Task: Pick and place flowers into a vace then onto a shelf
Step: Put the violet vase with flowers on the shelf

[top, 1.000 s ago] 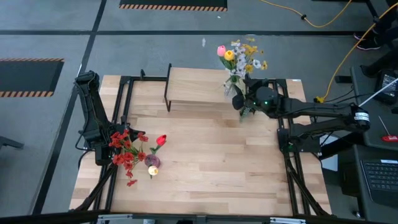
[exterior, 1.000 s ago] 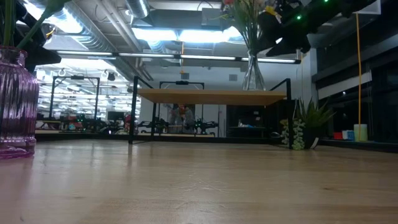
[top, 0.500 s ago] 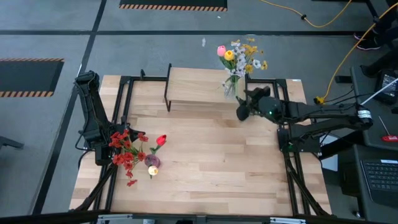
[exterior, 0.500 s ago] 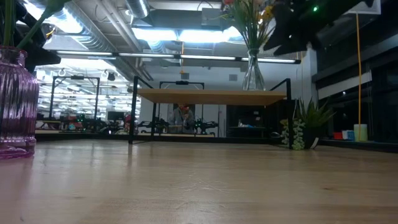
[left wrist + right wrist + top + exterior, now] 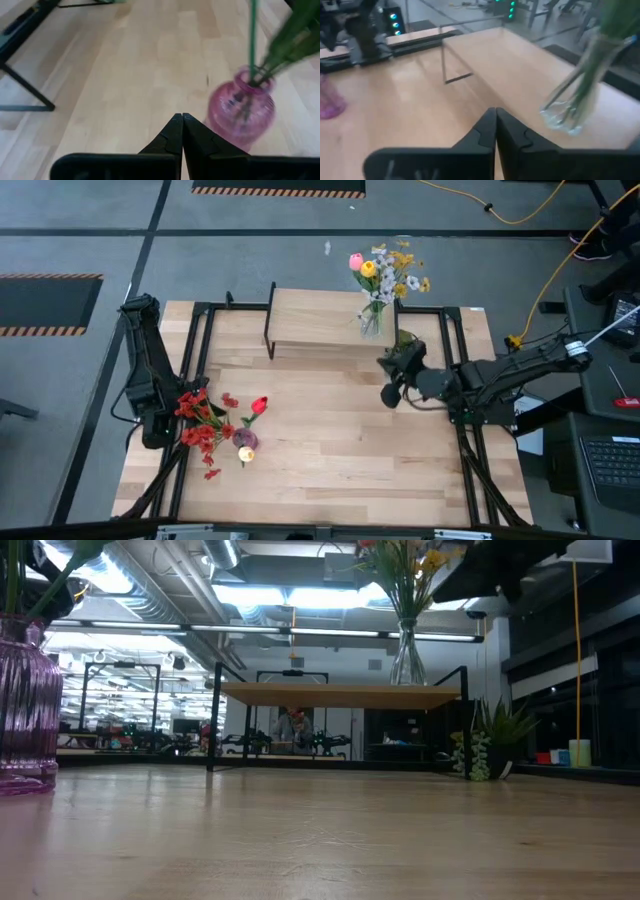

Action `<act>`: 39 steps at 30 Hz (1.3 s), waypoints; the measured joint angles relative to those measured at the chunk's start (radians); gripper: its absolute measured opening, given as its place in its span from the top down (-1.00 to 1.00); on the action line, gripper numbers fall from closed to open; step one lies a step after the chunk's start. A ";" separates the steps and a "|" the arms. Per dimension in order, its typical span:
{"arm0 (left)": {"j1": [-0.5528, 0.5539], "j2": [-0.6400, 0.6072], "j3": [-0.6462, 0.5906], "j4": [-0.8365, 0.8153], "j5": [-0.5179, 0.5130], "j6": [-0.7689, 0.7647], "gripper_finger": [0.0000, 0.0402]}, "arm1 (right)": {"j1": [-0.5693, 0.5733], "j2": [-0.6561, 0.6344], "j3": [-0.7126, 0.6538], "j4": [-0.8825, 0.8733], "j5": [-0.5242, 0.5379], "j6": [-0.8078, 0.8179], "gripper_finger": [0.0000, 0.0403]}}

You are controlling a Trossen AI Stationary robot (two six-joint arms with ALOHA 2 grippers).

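On the near-left part of the worktop (image 5: 330,430) stands a pink ribbed vase (image 5: 245,441) holding green stalks with a red tulip (image 5: 260,405) and a red flower spray (image 5: 198,420). The left tool (image 5: 182,119) sits just at its 9 o'clock, fingers pressed fully together, holding nothing. Toward the middle-right, the right tool (image 5: 495,113) hangs above the worktop, its 2 fingers closed tip to tip and empty. At 12 o'clock from it stands the shelf (image 5: 318,320), and on the shelf's right end rests a clear glass vase (image 5: 407,658) carrying pink, yellow and white flowers (image 5: 385,268).
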 joint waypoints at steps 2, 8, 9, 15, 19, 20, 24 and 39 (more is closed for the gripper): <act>0.000 0.000 0.010 0.009 0.026 0.046 0.98 | 0.026 0.031 0.000 0.006 0.000 0.032 0.93; 0.000 0.000 0.015 0.026 0.035 0.076 0.90 | 0.095 0.168 0.000 0.043 0.006 0.088 0.98; 0.000 0.000 0.015 0.031 0.035 0.076 0.87 | 0.105 0.194 0.000 0.067 0.013 0.093 0.97; 0.000 0.000 0.015 0.083 0.047 0.076 0.60 | 0.150 0.349 0.000 0.218 0.033 0.096 0.98; 0.000 0.001 0.015 0.114 0.067 0.087 0.35 | 0.167 0.438 0.000 0.320 0.034 0.097 0.98; 0.000 0.001 0.015 0.122 0.067 0.104 0.29 | 0.169 0.456 0.000 0.349 0.034 0.098 0.98; 0.000 0.002 0.015 0.161 0.064 0.169 0.05 | 0.169 0.518 0.000 0.439 0.035 0.119 0.98; 0.000 0.049 -0.039 0.384 0.052 0.363 -0.15 | 0.226 0.677 0.000 0.767 0.076 -0.049 0.99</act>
